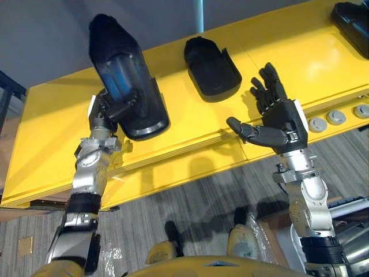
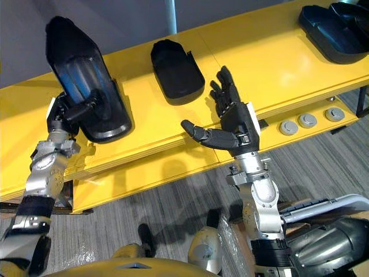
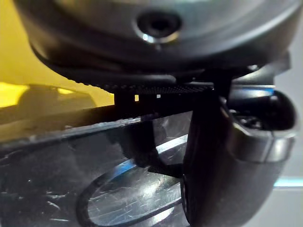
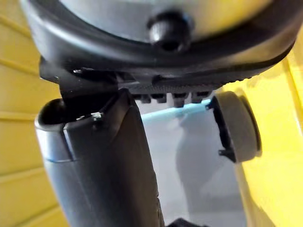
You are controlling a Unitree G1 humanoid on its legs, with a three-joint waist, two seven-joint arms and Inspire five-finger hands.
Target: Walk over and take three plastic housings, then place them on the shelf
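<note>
Over the yellow shelf (image 1: 52, 133): my left hand (image 1: 106, 112) grips a big black plastic housing (image 1: 124, 69), tilted up.
Right hand (image 1: 279, 118): fingers spread wide, holding nothing, at the shelf's front edge.
Second housing (image 1: 211, 68): lying on the shelf between my hands.
Far right corner: more housings (image 2: 334, 29).

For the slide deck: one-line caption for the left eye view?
Left hand grips a black housing over the yellow surface; right hand open near a second housing.
</note>
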